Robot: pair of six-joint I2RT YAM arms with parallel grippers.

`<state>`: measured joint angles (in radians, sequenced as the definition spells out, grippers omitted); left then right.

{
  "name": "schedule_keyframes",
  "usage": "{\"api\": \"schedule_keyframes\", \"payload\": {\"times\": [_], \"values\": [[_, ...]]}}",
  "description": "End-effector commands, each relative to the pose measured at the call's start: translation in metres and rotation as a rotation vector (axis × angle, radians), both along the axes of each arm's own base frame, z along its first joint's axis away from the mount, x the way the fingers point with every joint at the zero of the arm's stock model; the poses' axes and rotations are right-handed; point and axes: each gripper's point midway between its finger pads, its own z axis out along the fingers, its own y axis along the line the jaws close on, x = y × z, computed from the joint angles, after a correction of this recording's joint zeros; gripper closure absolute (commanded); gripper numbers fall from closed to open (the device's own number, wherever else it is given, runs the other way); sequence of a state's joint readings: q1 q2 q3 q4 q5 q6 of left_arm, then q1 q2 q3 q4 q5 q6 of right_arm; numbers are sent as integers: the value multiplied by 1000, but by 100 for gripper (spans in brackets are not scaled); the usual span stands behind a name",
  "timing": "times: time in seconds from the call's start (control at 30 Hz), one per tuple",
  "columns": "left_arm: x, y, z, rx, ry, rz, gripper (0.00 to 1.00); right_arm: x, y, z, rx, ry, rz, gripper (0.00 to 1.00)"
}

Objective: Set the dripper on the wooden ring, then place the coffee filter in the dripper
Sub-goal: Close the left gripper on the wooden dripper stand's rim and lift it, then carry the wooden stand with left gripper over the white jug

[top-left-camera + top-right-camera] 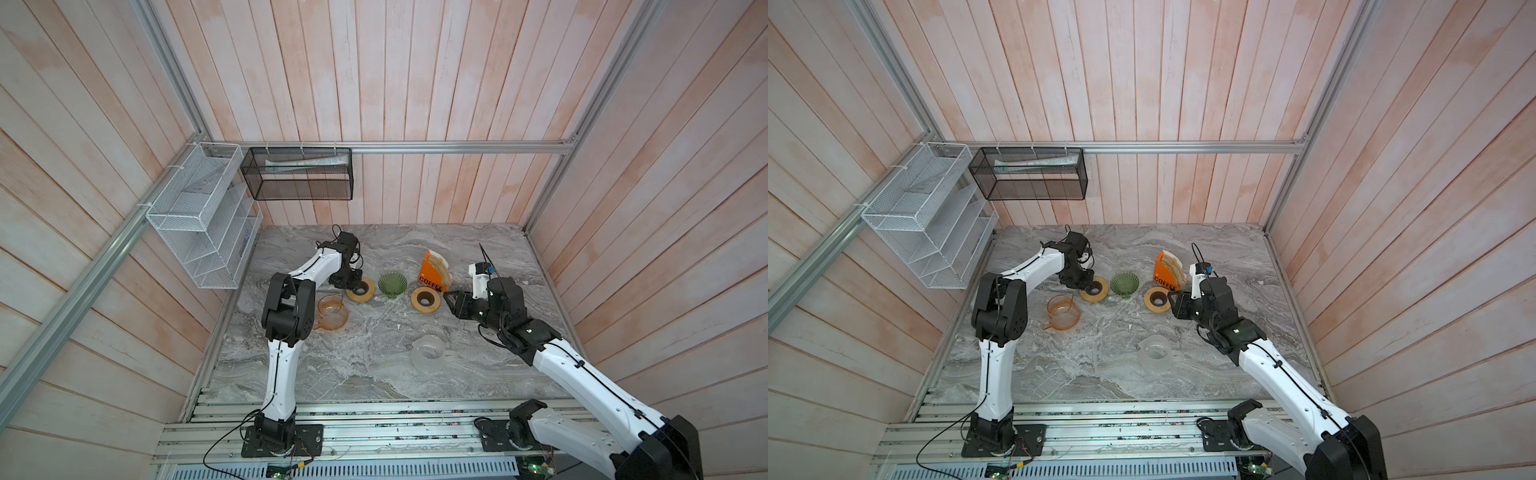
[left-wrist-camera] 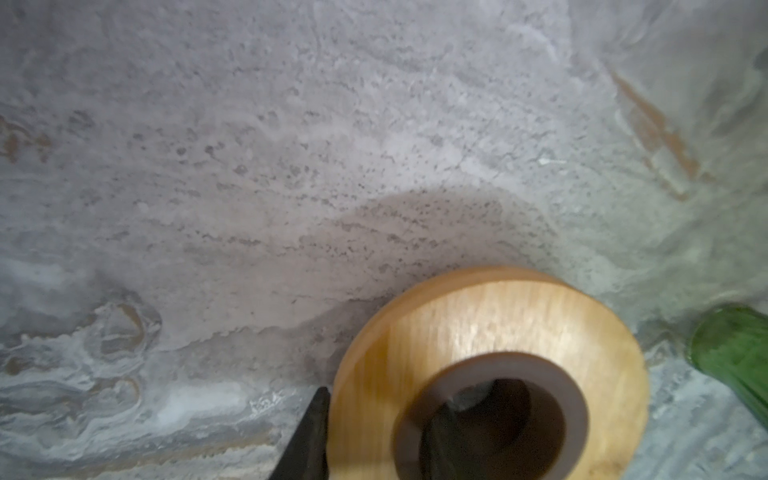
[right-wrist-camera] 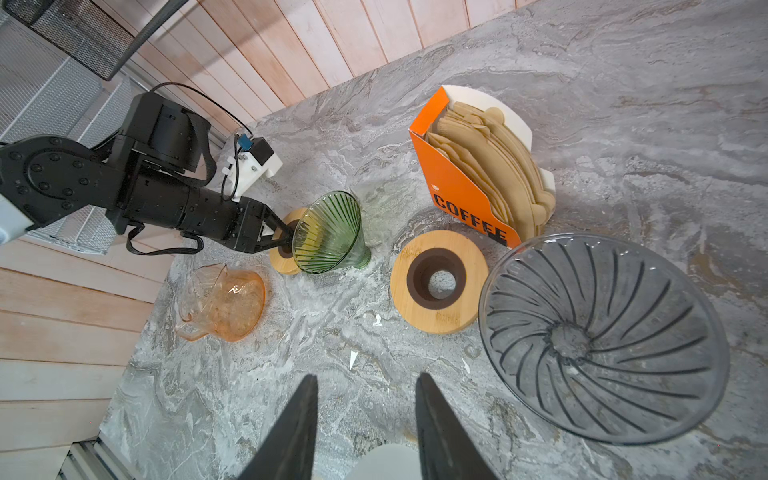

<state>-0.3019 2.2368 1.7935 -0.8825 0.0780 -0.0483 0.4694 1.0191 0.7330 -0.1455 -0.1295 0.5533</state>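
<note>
The coffee filters [image 3: 490,166] stand packed in the orange box [image 3: 453,183], on the right-arm side of the green dripper [image 3: 328,237] and slightly behind it; none is in the dripper yet. Thin and pressed together, they could come out 2 or 3 at once, or crumple under a hard pinch. The right gripper [image 3: 367,376], fingers spread and empty, hovers further to that side and nearer the robot, well apart from the filters. On the dripper's other side, the left gripper [image 3: 282,237] straddles the wall of a wooden ring [image 2: 478,316], 1 finger in its hole. I cannot tell whether it pinches.
</note>
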Motion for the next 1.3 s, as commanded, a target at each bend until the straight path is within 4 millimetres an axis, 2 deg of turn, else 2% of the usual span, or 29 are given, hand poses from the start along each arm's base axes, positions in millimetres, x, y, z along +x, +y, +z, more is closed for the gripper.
{"api": "schedule_keyframes", "payload": {"times": [0.0,0.2,0.5,0.7,0.87,1.0,1.07,1.27], "values": [[7,-5,8,-18,-29,-3,79,0,-1,6,18,-16,-6,60],[18,-4,33,-23,-106,17,87,0,-2,12,27,-24,-8,60],[29,-1,81,-23,-206,36,89,0,-3,18,36,-35,-13,60],[29,5,119,-34,-280,93,91,-3,-5,23,39,-49,-18,60],[18,4,164,-88,-329,109,91,-3,-10,30,35,-68,-31,60],[-1,-16,196,-130,-351,43,91,-3,-17,35,37,-85,-50,60],[-16,-33,207,-113,-360,-15,91,-3,-21,37,33,-92,-60,60],[-68,-94,218,-130,-335,-164,91,-7,-38,50,6,-127,-104,59]]}}
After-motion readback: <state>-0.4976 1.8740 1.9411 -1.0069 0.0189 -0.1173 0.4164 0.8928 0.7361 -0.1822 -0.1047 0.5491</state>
